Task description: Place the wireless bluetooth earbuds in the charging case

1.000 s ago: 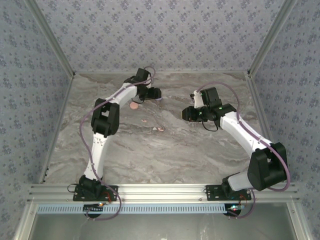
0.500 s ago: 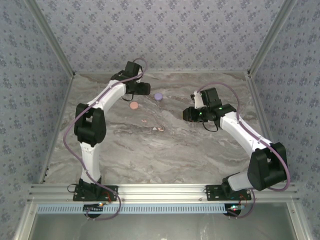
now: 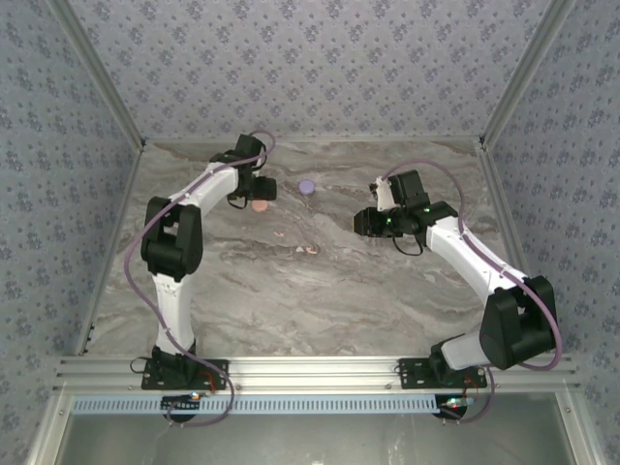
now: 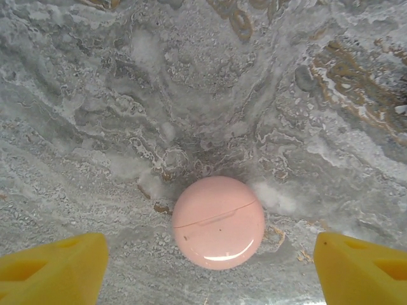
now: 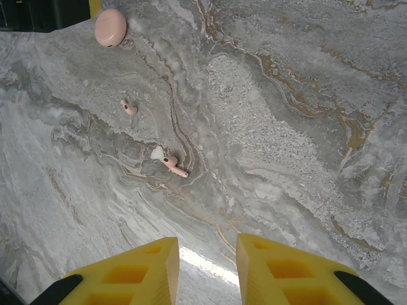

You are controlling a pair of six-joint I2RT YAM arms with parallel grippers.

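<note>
left jaws spread wide and released, with the closed pink case (image 4: 218,222) resting on the surface (image 4: 191,76) between them at lower centre. right jaws slightly parted, grasping nothing. beyond them, left of centre, a pink earbud (image 5: 175,166) lies loose. a second earbud (image 5: 129,107) lies further up-left, nearer the case in the upper left corner.

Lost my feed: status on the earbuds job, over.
Left gripper open above closed pink case. Right gripper slightly open, empty. Two pink earbuds loose on table, unobstructed.
</note>
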